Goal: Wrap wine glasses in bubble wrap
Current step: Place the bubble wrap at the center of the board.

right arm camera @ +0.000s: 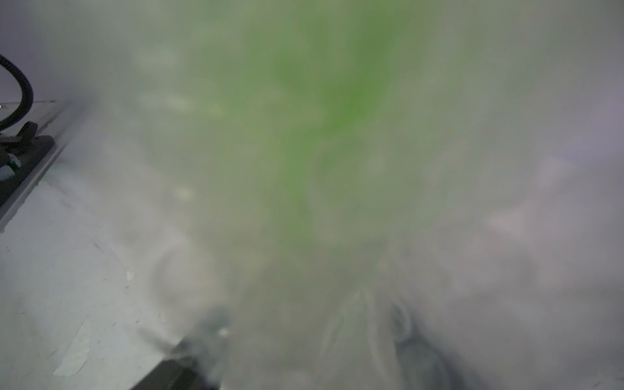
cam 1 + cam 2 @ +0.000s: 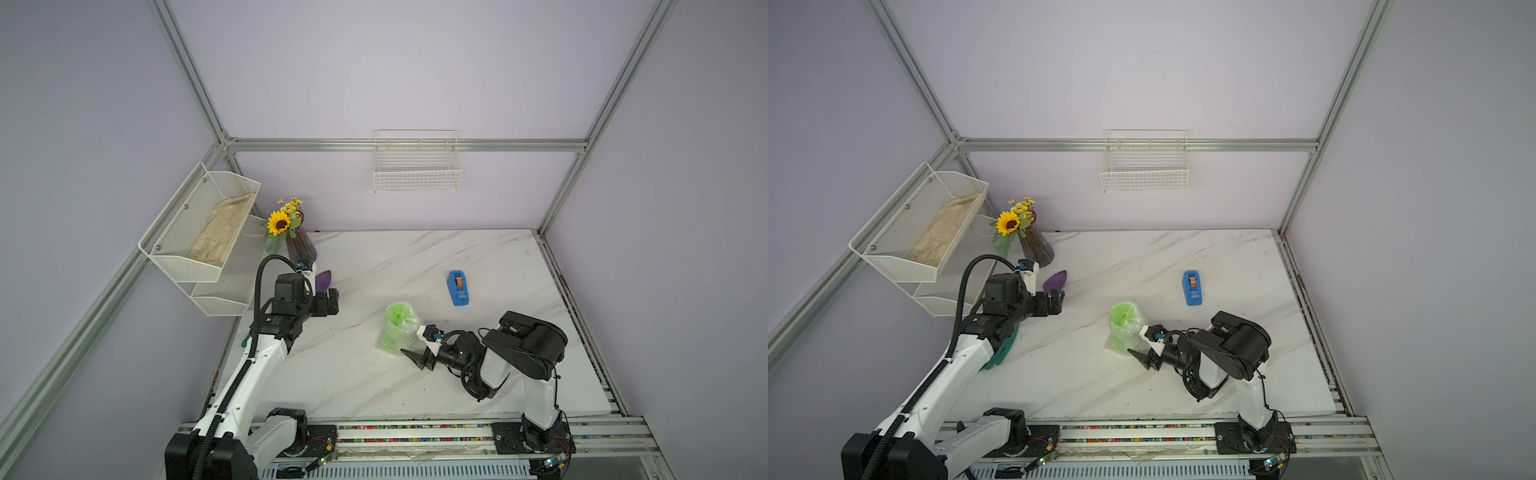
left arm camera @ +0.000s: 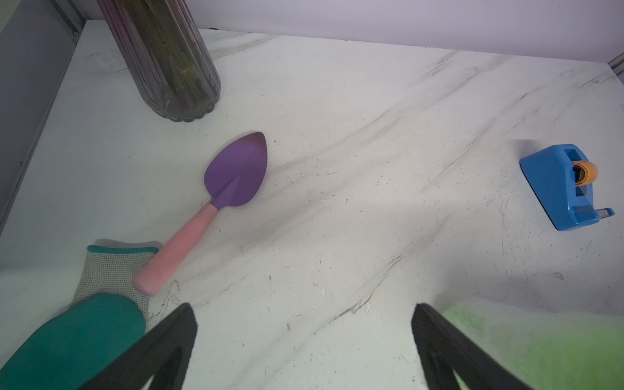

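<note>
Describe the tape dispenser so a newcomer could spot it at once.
Start at the white marble tabletop. Beyond the bubble-wrapped green goblet near its middle, toward the back wall, a small wedge-shaped tape dispenser stands alone. It is the only blue thing on the table, with an orange-brown roll in its top.

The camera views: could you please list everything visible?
goblet: one, lime green, mid-table inside the bubble wrap
bubble wrap: one, clear, around the goblet
tape dispenser: one, blue, behind the goblet
trowel: one, purple and pink, near the vase
glove: one, teal, under the left arm
vase: one, dark purple with yellow flowers, far left corner
mesh shelf: one, white, left wall
wire basket: one, white, back wall
table: one, white marble
left gripper: one, black, open, near the trowel
right gripper: one, black, open, beside the bubble wrap
</note>
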Controlling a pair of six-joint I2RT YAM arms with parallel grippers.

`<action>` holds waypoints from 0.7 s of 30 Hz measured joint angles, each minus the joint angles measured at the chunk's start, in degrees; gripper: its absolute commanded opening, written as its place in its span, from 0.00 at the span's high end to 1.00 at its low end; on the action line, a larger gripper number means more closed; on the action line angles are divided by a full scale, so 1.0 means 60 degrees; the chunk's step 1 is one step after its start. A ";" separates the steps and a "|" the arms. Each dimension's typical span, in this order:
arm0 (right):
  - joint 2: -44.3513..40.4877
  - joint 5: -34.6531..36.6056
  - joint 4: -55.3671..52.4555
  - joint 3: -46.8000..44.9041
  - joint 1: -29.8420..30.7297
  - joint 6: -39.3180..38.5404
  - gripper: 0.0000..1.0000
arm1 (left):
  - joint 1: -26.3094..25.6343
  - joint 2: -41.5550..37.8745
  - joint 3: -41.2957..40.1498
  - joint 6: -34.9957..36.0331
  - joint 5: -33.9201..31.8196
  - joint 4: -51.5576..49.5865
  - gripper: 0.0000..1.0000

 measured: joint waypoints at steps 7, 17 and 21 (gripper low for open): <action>-0.2084 0.0525 -0.0091 -0.0426 0.0004 0.0044 0.10 | 0.0000 0.0022 -0.0004 -0.0011 -0.0015 0.0033 0.00; -0.7431 0.1657 -0.3577 -0.0882 -0.0131 0.0331 0.04 | 0.0000 0.0240 -0.0357 -0.0087 -0.0798 0.0568 0.00; -0.9406 0.3650 -0.5676 -0.0142 -0.1322 0.0736 0.03 | 0.0000 0.0532 -0.1013 0.0007 -0.2313 0.1344 0.00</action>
